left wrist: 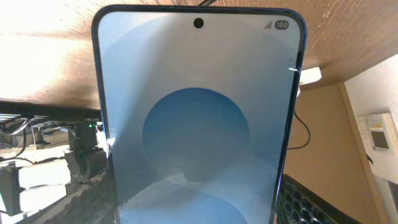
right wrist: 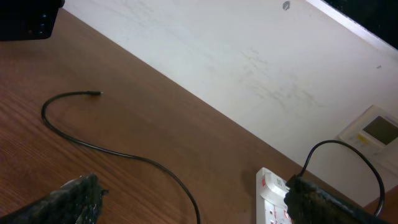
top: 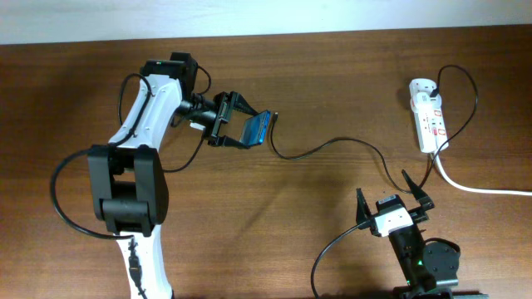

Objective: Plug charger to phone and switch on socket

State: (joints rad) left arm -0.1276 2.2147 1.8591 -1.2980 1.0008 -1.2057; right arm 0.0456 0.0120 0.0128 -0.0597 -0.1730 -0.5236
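My left gripper (top: 238, 126) is shut on the phone (top: 257, 128), holding it lifted and tilted above the table at upper middle. In the left wrist view the phone (left wrist: 198, 118) fills the frame, blue screen lit with a darker oval. The charger, a thin black cable (top: 332, 143), curves from the socket across the table; its plug tip (top: 273, 135) lies just right of the phone, apart from it. The tip also shows in the right wrist view (right wrist: 97, 94). The white socket (top: 427, 114) lies at far right and shows in the right wrist view (right wrist: 271, 197). My right gripper (top: 394, 199) is open and empty at lower right.
The socket's thick white cord (top: 478, 187) runs off the right edge. A pale wall (right wrist: 261, 68) borders the table's far side. Bare brown wood (top: 274, 224) lies between the two arms.
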